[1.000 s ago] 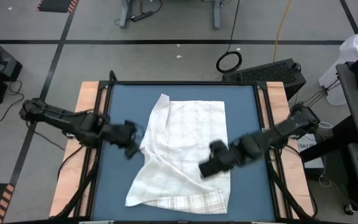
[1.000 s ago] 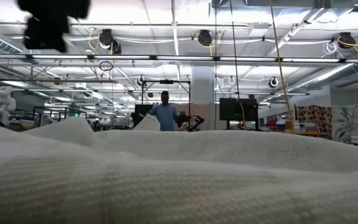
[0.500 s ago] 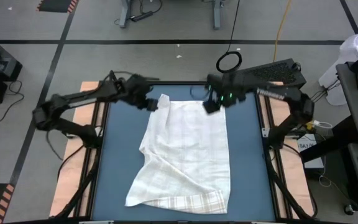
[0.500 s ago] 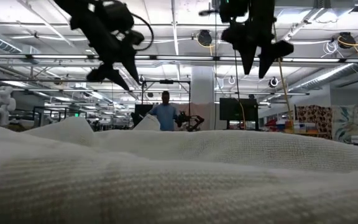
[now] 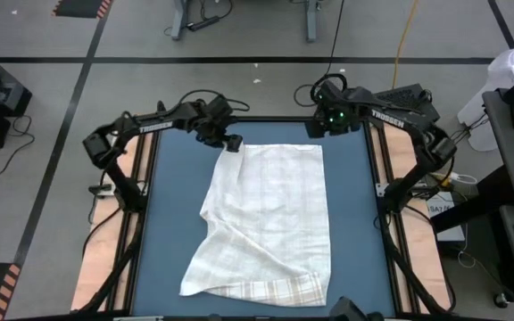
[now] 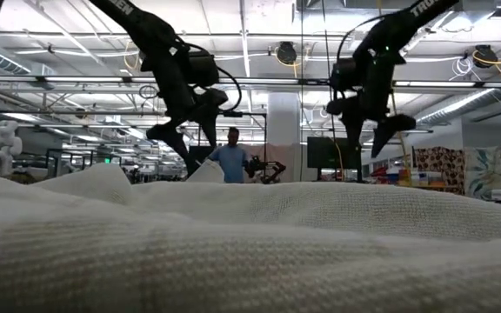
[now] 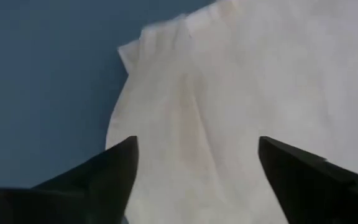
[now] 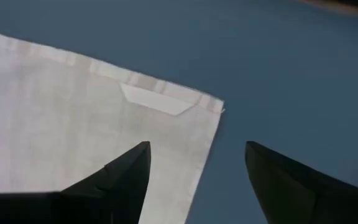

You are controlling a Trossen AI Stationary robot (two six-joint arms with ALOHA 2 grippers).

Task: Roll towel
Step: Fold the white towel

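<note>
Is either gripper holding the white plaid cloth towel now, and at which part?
Nothing is held. Both grippers are open above the towel's far corners.

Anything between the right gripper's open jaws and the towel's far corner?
Nothing: the right wrist view shows only bare blue mat around the towel corner below the right gripper.

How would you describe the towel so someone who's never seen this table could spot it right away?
Start at the dark blue table top framed by pale wooden rails. Spread over its middle lies the thin white cloth towel with faint grey-beige plaid lines, flat at the far edge and rumpled and folded over along the near edge, toward the right corner. It is the only cloth there, lying below the two dark arms.
</note>
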